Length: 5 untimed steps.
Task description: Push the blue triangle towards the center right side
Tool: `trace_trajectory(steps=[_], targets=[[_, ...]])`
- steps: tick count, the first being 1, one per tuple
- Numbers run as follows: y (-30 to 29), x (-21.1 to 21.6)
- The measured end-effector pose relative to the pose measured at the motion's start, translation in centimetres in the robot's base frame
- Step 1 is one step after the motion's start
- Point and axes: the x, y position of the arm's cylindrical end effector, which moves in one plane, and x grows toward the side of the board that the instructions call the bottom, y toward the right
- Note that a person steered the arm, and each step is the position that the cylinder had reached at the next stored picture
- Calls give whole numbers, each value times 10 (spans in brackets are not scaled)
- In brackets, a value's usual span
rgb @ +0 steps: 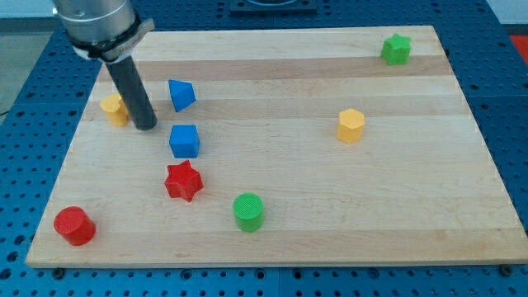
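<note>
Blue triangle (181, 95) sits near the board's (330, 239) top left, with my tip (145, 126) just to its left, beside what looks like a yellow block (114, 108), apparently not touching the triangle; that side suits a rightward shove, past the blue cube (185, 141)

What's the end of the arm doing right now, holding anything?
No hand here: my tip holds nothing. It rests on the board to the view's left of the blue triangle, beside the yellow block.
</note>
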Motion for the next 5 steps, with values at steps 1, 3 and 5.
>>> trace_trajectory(steps=[1,3,5], targets=[[1,-38],[12,-38],[123,-38]])
